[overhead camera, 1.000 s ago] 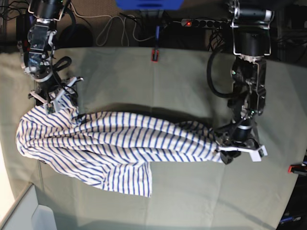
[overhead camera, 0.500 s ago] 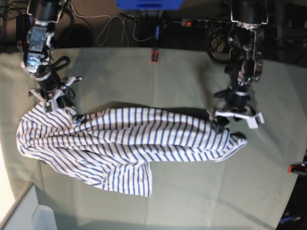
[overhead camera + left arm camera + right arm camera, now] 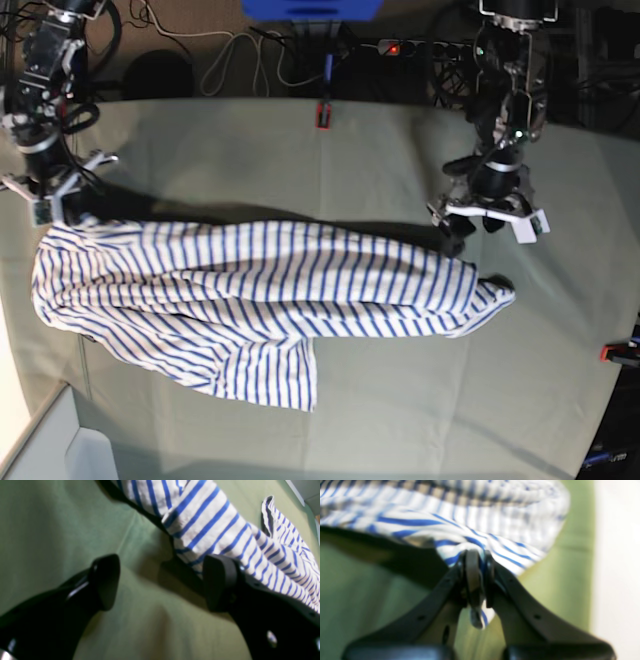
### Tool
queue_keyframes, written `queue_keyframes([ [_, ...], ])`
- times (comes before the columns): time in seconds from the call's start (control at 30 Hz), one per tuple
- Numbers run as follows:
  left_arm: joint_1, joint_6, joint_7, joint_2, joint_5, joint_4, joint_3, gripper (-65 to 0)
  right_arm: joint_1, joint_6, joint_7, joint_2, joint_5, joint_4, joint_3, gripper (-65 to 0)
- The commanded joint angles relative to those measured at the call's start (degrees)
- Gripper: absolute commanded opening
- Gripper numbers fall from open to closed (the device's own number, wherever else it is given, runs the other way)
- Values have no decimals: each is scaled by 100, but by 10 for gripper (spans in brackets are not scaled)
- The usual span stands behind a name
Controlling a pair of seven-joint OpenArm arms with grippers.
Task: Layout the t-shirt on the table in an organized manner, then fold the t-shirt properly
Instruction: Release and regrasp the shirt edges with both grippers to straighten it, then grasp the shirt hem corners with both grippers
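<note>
The white t-shirt with blue stripes lies stretched left to right across the pale green table, one part folded toward the front edge. At the far left of the base view my right gripper is shut on the t-shirt's back left corner. In the right wrist view the jaws pinch a fold of striped t-shirt. My left gripper hovers open just behind the shirt's right end. Its two black fingers stand wide apart over bare table, one beside the t-shirt, nothing between them.
A red clamp sits on the back edge and another at the right edge. Cables and a power strip lie behind the table. A pale bin stands off the front left corner.
My left gripper opened, let go of the shirt's right end and drew back from it. My right gripper shut on the left corner and pulled it further left.
</note>
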Motion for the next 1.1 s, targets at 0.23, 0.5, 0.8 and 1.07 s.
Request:
queue_keyframes([
  [0.23,3,-47,-46,211,36,87,98,-152,-163,491,74,76,409,442,869,-650],
  [0.5,241,-47,-63,202,36,87,1003,-154,-154,521,39,-4,480,442,1097,-650],
  [0.8,698,-47,-81,193,54,139,1109,-154,-163,521,39,-83,471,442,1097,-650],
  [1.07,847,-47,-81,141,10,306,1153,-156,-163,521,56,-127,471,442,1071,-650],
])
